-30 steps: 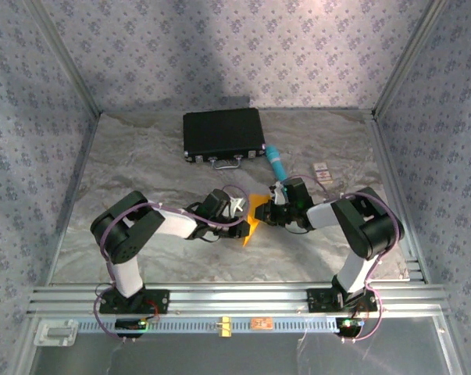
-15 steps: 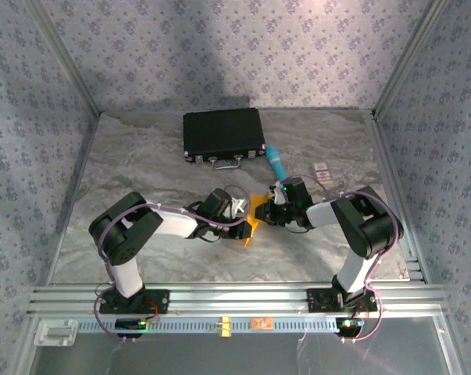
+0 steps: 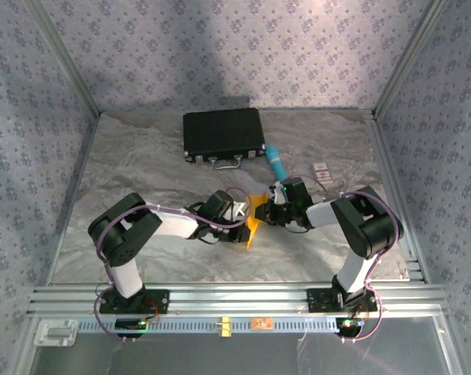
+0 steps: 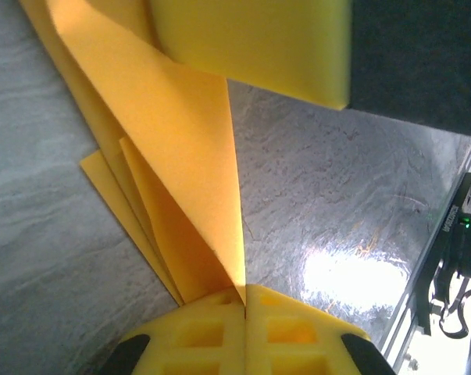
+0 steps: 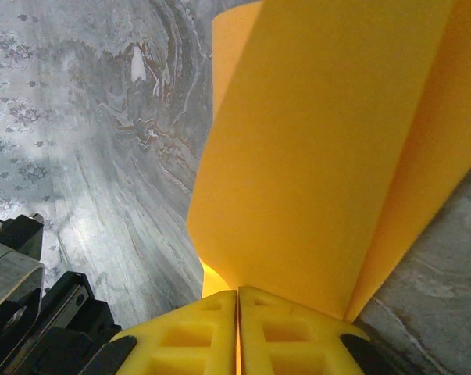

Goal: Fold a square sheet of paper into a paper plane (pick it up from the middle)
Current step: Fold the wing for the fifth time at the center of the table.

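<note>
A sheet of thin orange-yellow paper (image 3: 252,223), folded into long pointed layers, sits just off the middle of the grey marbled desk (image 3: 141,172), a little toward 5 o'clock. Both arms meet at it.

The left end effector (image 3: 245,212) reaches in from 9 o'clock. In the left wrist view its yellow ribbed fingers (image 4: 212,332) are pressed together at the bottom of the picture. The narrow tip of the paper (image 4: 188,156) runs down into the seam between them, so the left end effector (image 4: 244,295) is clamped on the paper. Several layers fan out above that pinch toward 11 o'clock, and the lowest edges lie against the desk (image 4: 329,203).

The right end effector (image 3: 266,212) comes in from 3 o'clock. In the right wrist view its yellow fingers (image 5: 297,340) are also closed tight. A broad curved flap of the paper (image 5: 313,156) rises out of the seam, so the right end effector (image 5: 237,301) grips it too. The desk (image 5: 102,141) shows at 9 o'clock of the flap.

A black rectangular case with a metal handle (image 3: 223,134) lies at 12 o'clock on the desk. A teal pen-like tube (image 3: 277,162) lies at 1 o'clock of the paper, just beside the case's corner. A small white card (image 3: 322,171) rests at 2 o'clock of the paper.
</note>
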### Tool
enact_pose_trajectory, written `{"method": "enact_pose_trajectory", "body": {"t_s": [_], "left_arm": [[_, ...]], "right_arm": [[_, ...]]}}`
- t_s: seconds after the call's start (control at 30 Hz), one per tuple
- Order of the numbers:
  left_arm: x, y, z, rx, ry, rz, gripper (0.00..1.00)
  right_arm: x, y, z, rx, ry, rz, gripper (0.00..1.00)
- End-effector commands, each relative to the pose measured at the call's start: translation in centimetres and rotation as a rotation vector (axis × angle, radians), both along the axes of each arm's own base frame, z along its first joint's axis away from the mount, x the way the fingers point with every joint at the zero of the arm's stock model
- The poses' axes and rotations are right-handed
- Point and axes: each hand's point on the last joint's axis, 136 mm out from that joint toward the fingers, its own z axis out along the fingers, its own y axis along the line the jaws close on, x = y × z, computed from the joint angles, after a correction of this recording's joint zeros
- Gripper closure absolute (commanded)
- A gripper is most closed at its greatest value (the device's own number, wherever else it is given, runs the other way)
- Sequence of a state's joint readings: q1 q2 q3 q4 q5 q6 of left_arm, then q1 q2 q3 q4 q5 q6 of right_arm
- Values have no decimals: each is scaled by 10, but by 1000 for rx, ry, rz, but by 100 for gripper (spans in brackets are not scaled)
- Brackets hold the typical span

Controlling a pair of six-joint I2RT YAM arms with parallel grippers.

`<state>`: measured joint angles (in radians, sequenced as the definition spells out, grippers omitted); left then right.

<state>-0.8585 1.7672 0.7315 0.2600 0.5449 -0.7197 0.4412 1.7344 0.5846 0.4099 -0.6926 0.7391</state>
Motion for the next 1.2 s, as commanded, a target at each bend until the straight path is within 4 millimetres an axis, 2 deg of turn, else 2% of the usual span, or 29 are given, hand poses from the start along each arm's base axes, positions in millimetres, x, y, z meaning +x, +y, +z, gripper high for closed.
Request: {"method": "enact_pose_trajectory", "body": {"t_s": [0.0,0.13,0.3,0.5,0.6,0.77,0.87,1.07,1.17], "left_arm": [[-17,0,4,-14,41,-67,100],[-25,2,0,-9,75,-99,100],[-34,4,-5,11,95,-125,89],[-37,4,-2,9,90,-130,83],[-38,5,-3,16,89,-135,98],[-44,7,-7,35,100,-157,99],[-46,8,-7,33,102,-158,88],[-48,8,-4,29,95,-164,85],[-47,12,-2,35,75,-147,75]], "right_arm": [[-15,-16,-35,-129,95,-29,89],[-16,-19,-39,-150,105,-35,90],[-18,-22,-42,-172,116,-43,90],[-18,-23,-43,-176,121,-46,91],[-19,-23,-44,-180,127,-45,92],[-20,-25,-48,-198,137,-56,92],[-20,-26,-50,-207,143,-63,92],[-22,-25,-53,-214,154,-65,93],[-23,-26,-55,-220,159,-71,93]]}}
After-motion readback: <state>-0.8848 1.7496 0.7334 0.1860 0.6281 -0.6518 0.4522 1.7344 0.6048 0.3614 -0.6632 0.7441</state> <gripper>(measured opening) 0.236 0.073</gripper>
